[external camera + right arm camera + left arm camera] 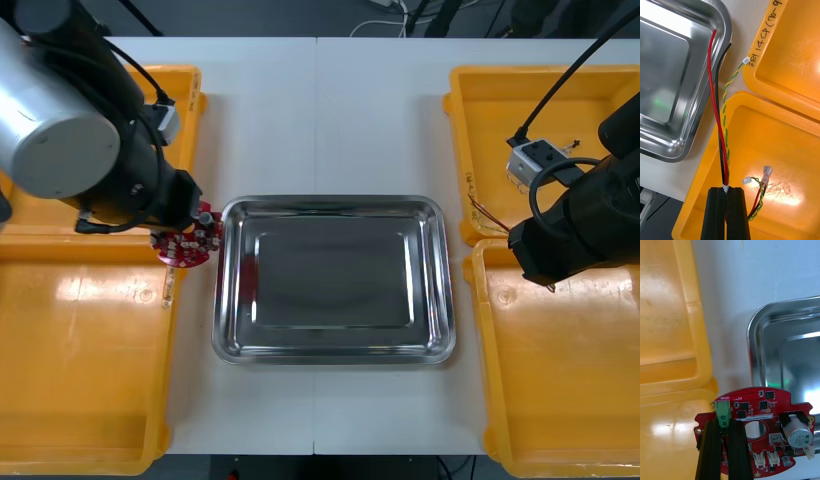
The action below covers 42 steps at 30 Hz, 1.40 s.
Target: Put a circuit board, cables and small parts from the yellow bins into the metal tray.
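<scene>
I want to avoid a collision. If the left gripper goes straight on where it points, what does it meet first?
Probably the bare table, in the strip between the bin and the tray. The left gripper holds the board; depth is unclear.

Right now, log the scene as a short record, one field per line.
left end effector: shut on the round red circuit board, just left of the metal tray
right end effector: shut on a cable bundle whose ends reach over the tray's rim
metal tray: shiny, bare inside
loose cable: in the yellow bin near the right end effector
</scene>
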Motion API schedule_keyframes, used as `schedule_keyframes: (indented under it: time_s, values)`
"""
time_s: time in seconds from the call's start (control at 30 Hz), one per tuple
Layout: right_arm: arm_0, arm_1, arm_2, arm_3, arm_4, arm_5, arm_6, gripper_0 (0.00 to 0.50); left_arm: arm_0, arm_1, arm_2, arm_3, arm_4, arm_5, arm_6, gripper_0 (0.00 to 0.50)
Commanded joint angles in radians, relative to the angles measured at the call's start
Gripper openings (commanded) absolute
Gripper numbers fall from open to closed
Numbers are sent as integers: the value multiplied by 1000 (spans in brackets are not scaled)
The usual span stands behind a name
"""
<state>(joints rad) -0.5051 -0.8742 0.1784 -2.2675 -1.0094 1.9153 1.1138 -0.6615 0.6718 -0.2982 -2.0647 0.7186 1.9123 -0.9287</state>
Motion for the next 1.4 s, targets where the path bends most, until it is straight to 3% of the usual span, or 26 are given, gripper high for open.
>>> schedule_keyframes:
  time_s: [0.03,0.2,0.5,0.87,1.4]
  values:
    - [-29,-35,7,-26,-11,5,63,0,-61,-70,-79,9,-54,8,117,0]
    - [-30,-35,6,-26,-9,5,64,0,-73,-103,-176,41,-90,-41,183,0]
    - [-30,-35,6,-26,-14,5,66,0,-72,-103,-337,70,-145,-162,291,0]
    - [-29,-35,7,-26,-31,5,58,0,-72,-127,-469,152,-189,-291,401,0]
    - [-30,-35,6,-26,-31,5,57,0,-49,-129,-544,158,-189,-338,445,0]
